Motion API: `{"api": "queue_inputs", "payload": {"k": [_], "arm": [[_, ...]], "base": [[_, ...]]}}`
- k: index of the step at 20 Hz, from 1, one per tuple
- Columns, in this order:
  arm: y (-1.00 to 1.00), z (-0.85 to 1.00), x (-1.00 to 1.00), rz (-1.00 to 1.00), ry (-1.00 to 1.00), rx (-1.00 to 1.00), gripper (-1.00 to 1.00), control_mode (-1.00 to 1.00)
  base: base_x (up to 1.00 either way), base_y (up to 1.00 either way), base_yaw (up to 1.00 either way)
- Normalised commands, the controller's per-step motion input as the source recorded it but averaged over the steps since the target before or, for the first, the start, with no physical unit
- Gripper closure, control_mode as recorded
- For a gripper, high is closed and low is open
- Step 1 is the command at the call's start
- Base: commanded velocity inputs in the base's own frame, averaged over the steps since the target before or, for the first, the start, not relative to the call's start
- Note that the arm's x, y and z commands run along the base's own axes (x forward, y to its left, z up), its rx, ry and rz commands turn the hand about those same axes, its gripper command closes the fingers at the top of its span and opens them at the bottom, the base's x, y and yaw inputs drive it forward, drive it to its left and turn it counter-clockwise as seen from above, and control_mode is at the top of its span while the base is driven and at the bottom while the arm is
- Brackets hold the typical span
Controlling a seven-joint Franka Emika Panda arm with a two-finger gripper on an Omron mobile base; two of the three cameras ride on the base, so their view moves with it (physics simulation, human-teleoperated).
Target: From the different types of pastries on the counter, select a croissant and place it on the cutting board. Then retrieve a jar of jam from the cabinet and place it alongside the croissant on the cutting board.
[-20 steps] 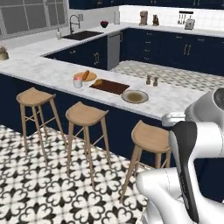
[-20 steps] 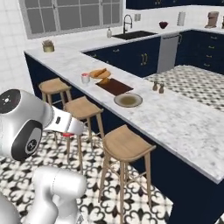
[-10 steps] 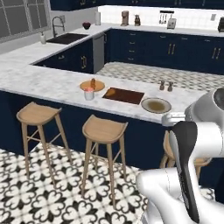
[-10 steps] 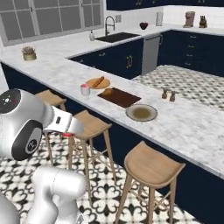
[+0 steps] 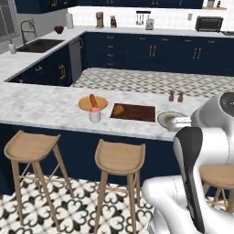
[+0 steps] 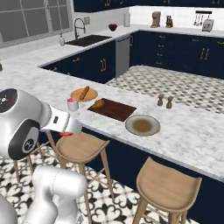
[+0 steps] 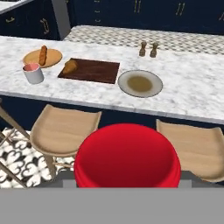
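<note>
Red lid of the jar of jam point(image 7: 127, 155) is filling the lower centre of the hand view, sitting right where the claw's tips rise, so the claw is grasping the jar of jam; the finger tips themselves are hidden behind it. In the right base view the claw point(image 6: 66, 130) is showing at left centre, at the end of the white forearm, with a sliver of red point(image 6: 65, 134) peeking under it. The left base view is giving the arm's body at lower right but I cannot make out the jar there.

Cutting board point(image 5: 137, 113) is lying flat on the marble tabletop point(image 5: 41, 107), long axis running left-right in the left base view. Croissant point(image 5: 118, 109) is resting on the board's left end; in the hand view it point(image 7: 70, 66) is sitting on the upper left corner of the board point(image 7: 94, 71), its long axis slanting toward upper right.

Round wooden plate point(image 7: 51, 57) with the baguette stick point(image 7: 43, 55) is lying just left of the board, stick pointing away from the camera. White cup point(image 7: 33, 73) is standing just in front of the plate. Shallow bowl point(image 7: 140, 83) is sitting just right of the board, two shakers point(image 7: 148, 49) beyond it. Wooden stools point(image 7: 63, 131) are standing below the tabletop edge.
</note>
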Motion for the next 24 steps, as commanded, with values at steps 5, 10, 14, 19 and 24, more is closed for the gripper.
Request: {"api": "queue_inputs", "payload": {"k": [5,10,14,19,24], "arm": [[0.0,0.0,0.0,0.0,0.0,0.0,1.0,1.0],[0.0,0.0,0.0,0.0,0.0,0.0,1.0,1.0],[0.0,0.0,0.0,0.0,0.0,0.0,1.0,1.0],[0.0,0.0,0.0,0.0,0.0,0.0,1.0,1.0],[0.15,0.0,0.11,0.12,-0.05,0.02,1.0,-1.0]], "base": [[0.81,0.06,-0.36],[0.68,0.55,-0.26],[0.64,0.48,-0.21],[0.49,0.11,-0.04],[0.08,0.0,0.01]]}}
